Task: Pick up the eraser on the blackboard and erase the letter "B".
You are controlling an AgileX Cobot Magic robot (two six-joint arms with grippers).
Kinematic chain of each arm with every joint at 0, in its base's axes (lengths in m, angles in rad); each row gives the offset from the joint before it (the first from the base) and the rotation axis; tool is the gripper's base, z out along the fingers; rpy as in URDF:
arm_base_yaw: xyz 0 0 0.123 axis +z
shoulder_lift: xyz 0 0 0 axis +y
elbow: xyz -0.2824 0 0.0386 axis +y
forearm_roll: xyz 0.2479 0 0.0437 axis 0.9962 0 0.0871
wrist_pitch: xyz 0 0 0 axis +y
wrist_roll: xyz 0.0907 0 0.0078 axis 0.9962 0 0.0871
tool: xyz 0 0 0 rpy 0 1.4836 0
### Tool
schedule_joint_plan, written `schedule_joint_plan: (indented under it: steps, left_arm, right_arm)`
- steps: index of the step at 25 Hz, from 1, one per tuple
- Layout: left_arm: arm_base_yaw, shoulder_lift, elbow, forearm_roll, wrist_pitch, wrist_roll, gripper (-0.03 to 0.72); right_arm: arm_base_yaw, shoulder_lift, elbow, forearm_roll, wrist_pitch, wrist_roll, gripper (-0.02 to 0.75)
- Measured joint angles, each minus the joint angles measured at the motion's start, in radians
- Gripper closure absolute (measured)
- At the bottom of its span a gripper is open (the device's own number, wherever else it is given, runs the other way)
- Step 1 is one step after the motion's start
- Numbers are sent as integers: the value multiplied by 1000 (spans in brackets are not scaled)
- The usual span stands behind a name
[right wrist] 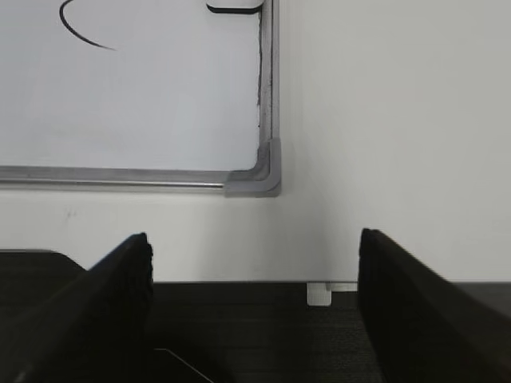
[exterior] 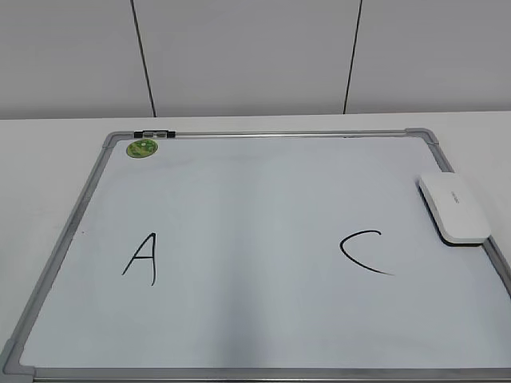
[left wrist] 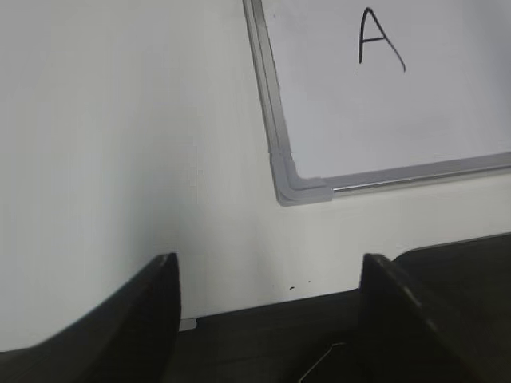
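Note:
The blackboard [exterior: 255,199] is a white board in a grey frame, lying flat on the white table. The white eraser [exterior: 453,207] lies on the board's right edge, near the black "C" [exterior: 363,252]. A black "A" [exterior: 141,259] is at the left. No letter "B" shows; the board between "A" and "C" is bare. My left gripper [left wrist: 270,265] is open and empty over the table, near the board's front left corner [left wrist: 299,190]. My right gripper [right wrist: 254,239] is open and empty near the front right corner [right wrist: 259,179]. Neither gripper shows in the exterior view.
A round green sticker [exterior: 142,148] sits at the board's far left corner, with a small black and white piece [exterior: 153,133] on the top frame beside it. The "A" [left wrist: 379,40] shows in the left wrist view. Part of the "C" [right wrist: 84,32] and the eraser's dark edge [right wrist: 235,6] show in the right wrist view. The table's dark front edge [right wrist: 255,319] lies below both grippers.

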Motion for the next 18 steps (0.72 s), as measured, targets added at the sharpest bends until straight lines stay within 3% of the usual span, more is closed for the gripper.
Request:
schedule_joint_plan:
  steps: [7,18]
  left_arm:
    - [0,0,100,16,-133,0,162]
    - [0,0,106,20,-148,0,174]
  right_arm:
    - [0,0,41,-6,-91,2,146]
    - [0,0,42,-6,-106,3,147]
